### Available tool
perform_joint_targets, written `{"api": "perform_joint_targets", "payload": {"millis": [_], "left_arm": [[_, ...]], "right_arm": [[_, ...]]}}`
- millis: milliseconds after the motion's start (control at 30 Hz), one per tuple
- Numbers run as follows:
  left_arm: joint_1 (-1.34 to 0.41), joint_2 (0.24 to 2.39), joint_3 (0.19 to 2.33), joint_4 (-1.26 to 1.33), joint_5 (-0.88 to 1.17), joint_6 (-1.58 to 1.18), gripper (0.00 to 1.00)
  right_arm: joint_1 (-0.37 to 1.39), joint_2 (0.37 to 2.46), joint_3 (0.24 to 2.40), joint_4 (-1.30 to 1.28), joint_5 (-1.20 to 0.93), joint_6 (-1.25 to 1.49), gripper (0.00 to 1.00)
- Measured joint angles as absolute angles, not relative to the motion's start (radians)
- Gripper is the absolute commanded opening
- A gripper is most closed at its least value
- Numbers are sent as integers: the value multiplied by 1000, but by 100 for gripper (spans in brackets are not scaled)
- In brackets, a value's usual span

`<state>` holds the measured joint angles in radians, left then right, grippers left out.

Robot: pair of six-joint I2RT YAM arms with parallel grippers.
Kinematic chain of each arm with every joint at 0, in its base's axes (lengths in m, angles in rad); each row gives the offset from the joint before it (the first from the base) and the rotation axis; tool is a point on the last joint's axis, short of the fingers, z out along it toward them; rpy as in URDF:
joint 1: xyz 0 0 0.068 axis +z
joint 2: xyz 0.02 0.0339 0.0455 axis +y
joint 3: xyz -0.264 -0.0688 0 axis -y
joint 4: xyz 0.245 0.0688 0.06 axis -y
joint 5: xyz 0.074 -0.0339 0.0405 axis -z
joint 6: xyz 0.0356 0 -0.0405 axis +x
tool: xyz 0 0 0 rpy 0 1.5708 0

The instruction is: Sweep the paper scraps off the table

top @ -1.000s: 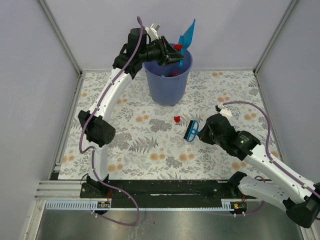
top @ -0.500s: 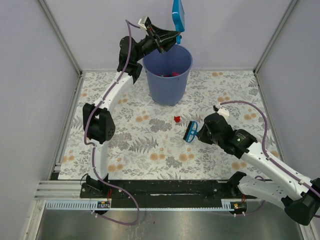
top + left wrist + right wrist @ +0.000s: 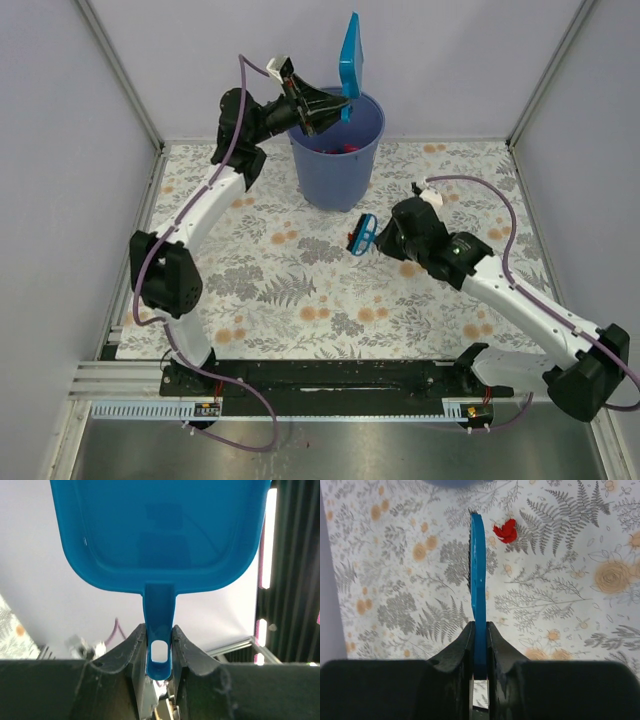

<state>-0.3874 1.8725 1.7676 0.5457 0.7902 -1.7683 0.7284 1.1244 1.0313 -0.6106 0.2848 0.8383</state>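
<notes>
Right gripper [image 3: 479, 630] over the middle of the table [image 3: 250, 290], jaws closed tight on the brush [image 3: 477, 570] handle. One red scrap [image 3: 506, 530] lies on the table just beside the brush tip. Far edge: bin [image 3: 335, 175], more scraps [image 3: 345, 148] inside. Left gripper [image 3: 159, 642] above its rim, jaws clamped on the dustpan [image 3: 160, 525] handle, pan upright.

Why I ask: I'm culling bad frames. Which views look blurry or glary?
Top external: sharp, evenly lit. Left wrist: dustpan sharp, bright strips at right blown out, left claw dark. Right wrist: brush, red scrap and table print crisp, right claw dark and soft.
</notes>
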Motion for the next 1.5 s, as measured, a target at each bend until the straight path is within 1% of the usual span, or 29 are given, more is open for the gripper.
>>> {"api": "perform_joint_targets", "payload": {"millis": [133,333,467,633,767,900,1067,1233,1367,1500], "left_arm": [[-387,1697,1661,335,832,-1573,0],[-389,1490,1646,-117,831,-1195,0],[-390,1378,1610,-383,787,-982,0],[-394,1265,1500,-612,710,-812,0],[-415,1246,1465,-762,629,-710,0],[-487,1244,1465,-879,513,-612,0],[-619,1222,1412,-954,373,-535,0],[-758,1190,1298,-1002,240,-505,0],[-840,1185,1249,-1045,123,-502,0],[-916,1215,1256,-1094,-2,-494,0]], "right_arm": [[653,1227,1107,-559,258,884,0],[533,1432,1186,-489,188,952,0],[522,1532,1198,-470,154,979,0],[522,1598,1182,-469,72,1004,0],[522,1547,1086,-486,17,1034,0],[522,1384,992,-591,-24,1056,0],[522,1128,983,-721,-98,1029,0],[522,952,998,-808,-125,957,0],[522,929,1061,-864,-61,865,0],[522,992,1159,-873,56,746,0]]}}
